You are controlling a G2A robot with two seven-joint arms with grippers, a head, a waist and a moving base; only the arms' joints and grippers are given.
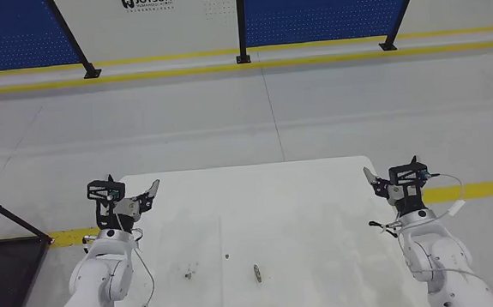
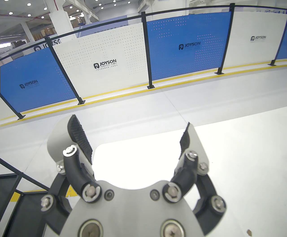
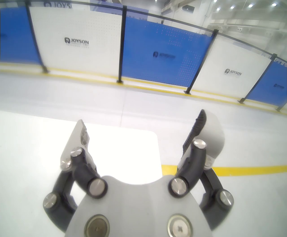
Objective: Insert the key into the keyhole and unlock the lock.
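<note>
A small elongated metal piece (image 1: 257, 273) lies on the white table (image 1: 319, 208) near its front middle; I cannot tell whether it is the key or the lock. A smaller dark item (image 1: 187, 274) lies to its left, with a tiny speck (image 1: 227, 256) between them. My left gripper (image 1: 134, 194) (image 2: 130, 121) hovers open over the table's far left corner, nothing between its fingers. Over the far right corner, my right gripper (image 1: 392, 174) (image 3: 141, 116) also stands open and holds nothing. Both grippers are well away from the small pieces.
A black frame (image 1: 3, 231) stands off the table's left side. Blue and white fence panels (image 1: 237, 17) line the floor far behind the table. A yellow floor line (image 1: 481, 190) runs past the right edge.
</note>
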